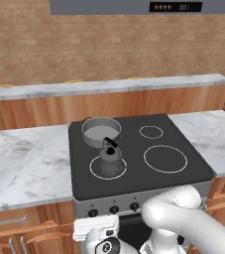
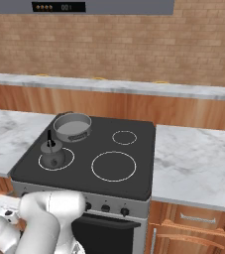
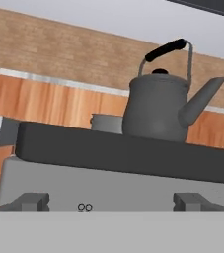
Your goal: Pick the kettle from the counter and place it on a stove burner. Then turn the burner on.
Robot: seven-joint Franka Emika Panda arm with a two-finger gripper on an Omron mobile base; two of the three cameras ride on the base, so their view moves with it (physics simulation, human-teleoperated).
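Broad white marble desk with grey veins [image 1: 25, 163] spread on both sides of the black glass cooktop [image 1: 183, 134]. Long thin grey marble ledge [image 1: 104, 87] behind the cooktop, against the brick wall. Wider straight-sided grey pot [image 1: 101, 131] at the cooktop's rear left. Small squat dark-grey metal kettle with black arched handle [image 1: 110, 158] upright on the cooktop's front left, inside the mid-sized thin white ring marking [image 1: 95, 169], just in front of the pot; seen from below in the hand view [image 3: 158, 106], spout to the right of that view. Row of black knobs [image 1: 113, 210] on the steel panel under the cooktop's front edge. Two small dark fingers [image 3: 112, 201] set wide apart, facing that panel below the kettle, holding nothing, touching nothing visible.
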